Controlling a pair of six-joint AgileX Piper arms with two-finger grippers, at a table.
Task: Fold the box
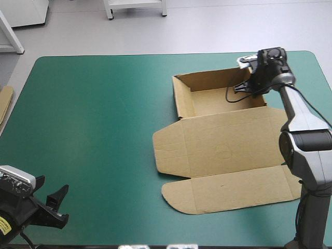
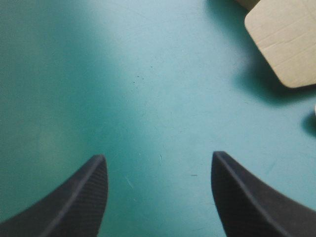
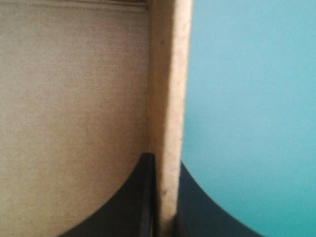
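The brown box lies right of the table's middle as an open tray with its lid flat toward the near edge. Three tray walls stand up. My right gripper is at the tray's far right corner. In the right wrist view it is shut on the box, pinching the upright wall, with one finger inside the tray and one outside. My left gripper hovers well above the near left corner of the table, open, with only teal-green cover between its fingers. A rounded lid flap shows far ahead of it.
An edge of more brown board shows at the table's left edge. The teal-green cover stretches bare between the left gripper and the box. The lid's outer flap reaches close to the near edge.
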